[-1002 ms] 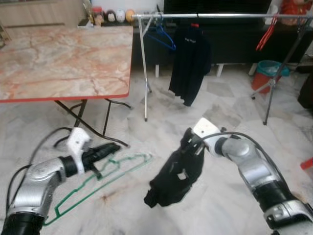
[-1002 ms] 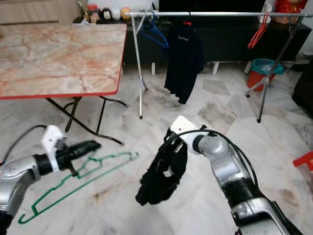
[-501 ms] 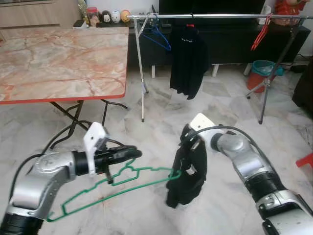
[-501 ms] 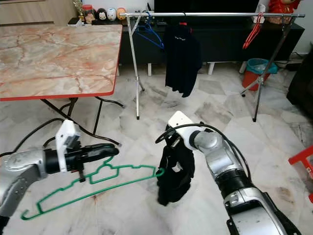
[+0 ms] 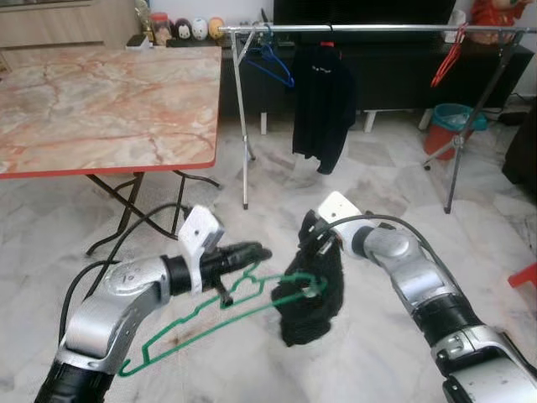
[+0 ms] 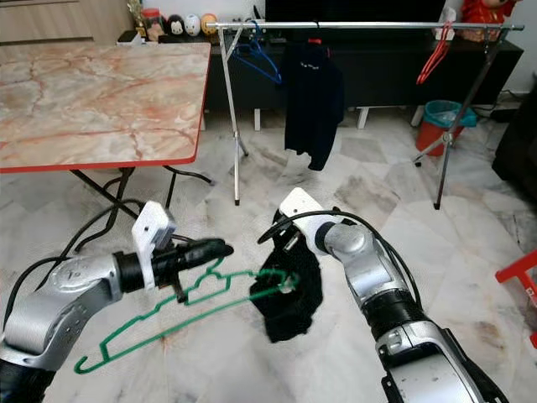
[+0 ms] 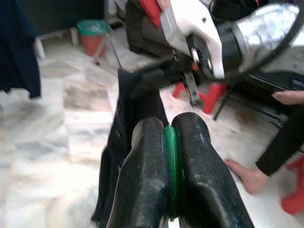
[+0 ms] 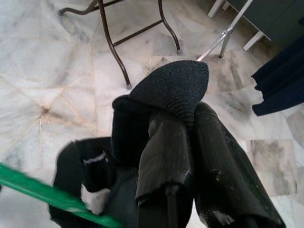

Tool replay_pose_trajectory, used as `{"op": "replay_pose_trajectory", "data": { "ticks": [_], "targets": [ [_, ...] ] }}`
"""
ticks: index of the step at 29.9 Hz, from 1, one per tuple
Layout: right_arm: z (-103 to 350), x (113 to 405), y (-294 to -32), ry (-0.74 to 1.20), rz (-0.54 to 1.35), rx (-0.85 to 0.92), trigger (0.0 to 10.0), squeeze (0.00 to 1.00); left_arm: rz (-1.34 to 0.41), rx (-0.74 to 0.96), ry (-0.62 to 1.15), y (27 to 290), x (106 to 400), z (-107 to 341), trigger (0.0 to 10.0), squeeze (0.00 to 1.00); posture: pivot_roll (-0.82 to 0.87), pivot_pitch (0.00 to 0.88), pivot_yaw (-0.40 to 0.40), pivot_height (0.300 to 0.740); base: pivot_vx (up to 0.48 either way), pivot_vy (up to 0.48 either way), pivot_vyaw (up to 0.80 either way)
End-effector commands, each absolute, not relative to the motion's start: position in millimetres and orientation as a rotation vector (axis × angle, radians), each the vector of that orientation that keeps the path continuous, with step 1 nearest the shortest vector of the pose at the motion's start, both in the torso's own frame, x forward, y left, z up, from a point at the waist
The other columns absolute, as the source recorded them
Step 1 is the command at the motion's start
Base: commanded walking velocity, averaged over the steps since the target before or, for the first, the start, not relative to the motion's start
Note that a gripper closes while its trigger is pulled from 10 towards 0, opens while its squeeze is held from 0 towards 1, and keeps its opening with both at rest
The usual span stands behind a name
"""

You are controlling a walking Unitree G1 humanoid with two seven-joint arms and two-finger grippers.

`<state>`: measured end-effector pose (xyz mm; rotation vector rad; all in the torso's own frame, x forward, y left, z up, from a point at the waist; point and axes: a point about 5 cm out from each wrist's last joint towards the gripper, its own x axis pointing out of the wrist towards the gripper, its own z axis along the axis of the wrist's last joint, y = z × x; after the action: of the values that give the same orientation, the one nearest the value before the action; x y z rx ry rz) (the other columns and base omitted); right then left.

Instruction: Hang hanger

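Since a second ago the left claw has raised the green hanger a little and carried it rightward, so its far end now reaches into the black garment instead of lying apart from it. That claw is closed on the hanger near its hook; the left wrist view shows the green wire pinched between the two fingers. The right claw holds the garment by its ribbed collar, fingers narrow on the cloth, and the garment hangs bunched above the marble floor. Behind stands a rail carrying a dark shirt, a blue hanger and red hangers. The marble counter stands to the left.
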<state>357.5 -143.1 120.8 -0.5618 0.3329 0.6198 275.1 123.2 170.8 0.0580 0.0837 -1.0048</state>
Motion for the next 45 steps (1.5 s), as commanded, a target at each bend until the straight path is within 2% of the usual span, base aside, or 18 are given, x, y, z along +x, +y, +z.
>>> {"op": "replay_pose_trajectory", "data": {
  "ticks": [1,12,21,31,45],
  "targets": [
    [127.7,357.8,-140.1,0.299,0.617,-0.537,10.0,0.00,-0.954,0.078,0.068,124.4,280.2,172.1,10.0,0.00,0.10,0.000,0.001,0.740,0.000,0.000,0.00],
    [129.1,357.0,-137.6,0.299,0.616,-0.526,10.0,0.00,-0.928,0.080,0.058,122.1,281.6,172.9,10.0,0.00,0.10,0.000,0.001,0.740,0.000,0.000,0.00],
    [128.2,358.4,-147.4,0.314,0.576,-0.538,10.0,0.00,-0.928,0.171,0.137,141.5,275.4,165.6,10.0,0.00,0.11,0.000,0.002,0.740,0.000,0.000,0.00],
    [129.5,357.5,-141.1,0.309,0.589,-0.522,10.0,0.00,-0.991,0.107,0.112,124.5,272.8,168.4,10.0,0.00,0.10,0.000,0.002,0.740,0.000,0.000,0.00],
    [130.0,356.1,-137.7,0.314,0.605,-0.506,10.0,0.00,-0.931,0.137,0.084,118.7,279.5,167.0,10.0,0.00,0.10,0.000,0.002,0.740,0.000,0.000,0.00]
  ]
}}
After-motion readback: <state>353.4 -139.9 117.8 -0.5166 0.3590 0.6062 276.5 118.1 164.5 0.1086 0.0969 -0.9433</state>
